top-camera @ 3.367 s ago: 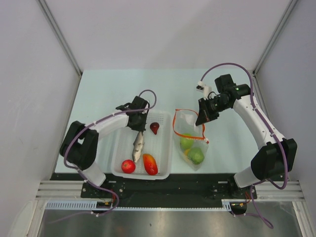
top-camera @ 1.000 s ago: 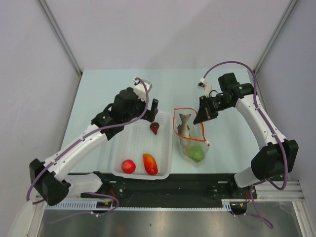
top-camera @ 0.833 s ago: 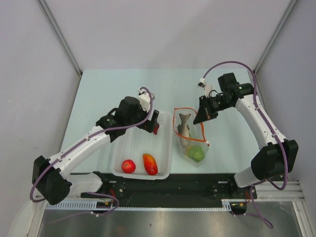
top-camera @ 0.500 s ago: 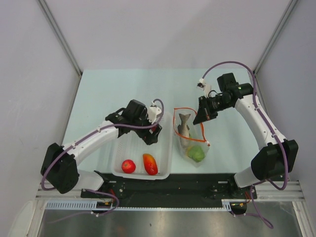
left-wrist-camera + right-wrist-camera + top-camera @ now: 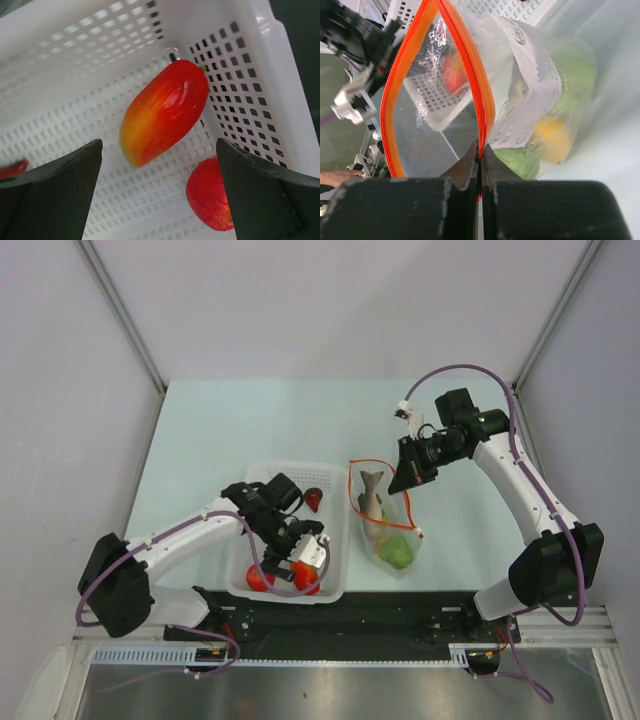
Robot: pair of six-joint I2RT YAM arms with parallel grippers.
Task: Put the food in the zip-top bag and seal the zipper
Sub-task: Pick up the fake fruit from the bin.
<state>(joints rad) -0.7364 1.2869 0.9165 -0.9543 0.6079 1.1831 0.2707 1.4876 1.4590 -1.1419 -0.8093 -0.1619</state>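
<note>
Now that the grey fish [image 5: 371,498] has gone from the white basket [image 5: 330,525] into the zip-top bag [image 5: 385,530], you can count it as packed: it lies tail-far inside the mouth, above the green ball fruit [image 5: 397,554], with the yellow-orange round fruit [image 5: 555,137] beside that at the bag's closed end. Your left gripper [image 5: 302,551] has swung back from the bag and come down over the near end of the basket, and its jaws stand wide apart with nothing between them. The orange-red pepper-like piece [image 5: 165,112] lies centred in the gap and the red round fruit [image 5: 210,195] just to one side of it, so the pepper looks to be your next pick. A small dark-red piece [image 5: 314,499] also waits at the basket's far right corner. Your right gripper [image 5: 408,480] stays pinched tight on the zipper [image 5: 489,110], holding the mouth spread to the right of the basket. With three pieces left outside, sealing is some way off.
</note>
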